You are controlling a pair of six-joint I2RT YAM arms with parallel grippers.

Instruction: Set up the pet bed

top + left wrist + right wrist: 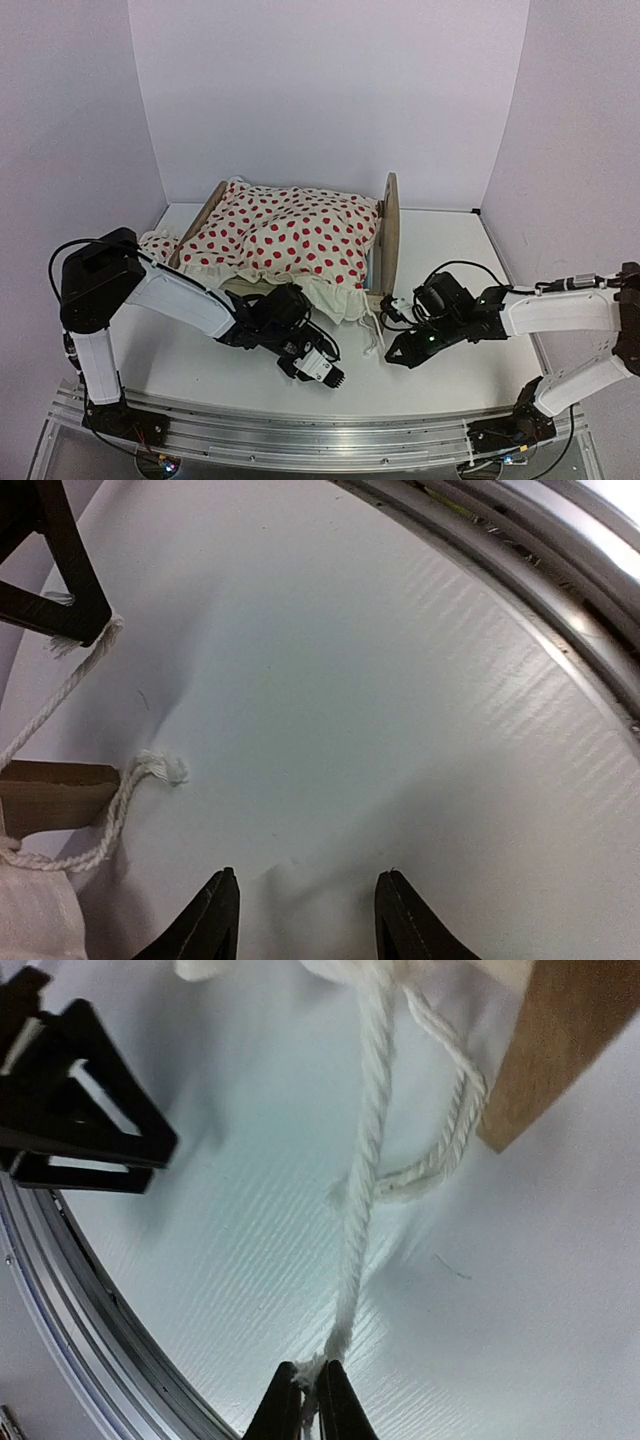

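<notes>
Pet bed (pixel 390 235) under dotted blanket (pixel 290 235), right end effector (pixel 312 1372) pinching white cord (pixel 366 1160), left end effector (pixel 307 882) parted, empty

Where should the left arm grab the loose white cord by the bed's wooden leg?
Take the loose cord at its frayed end, coming straight down with fingers astride it: that end lies flat on bare table just past the wooden leg, while the rest hugs the leg.
</notes>
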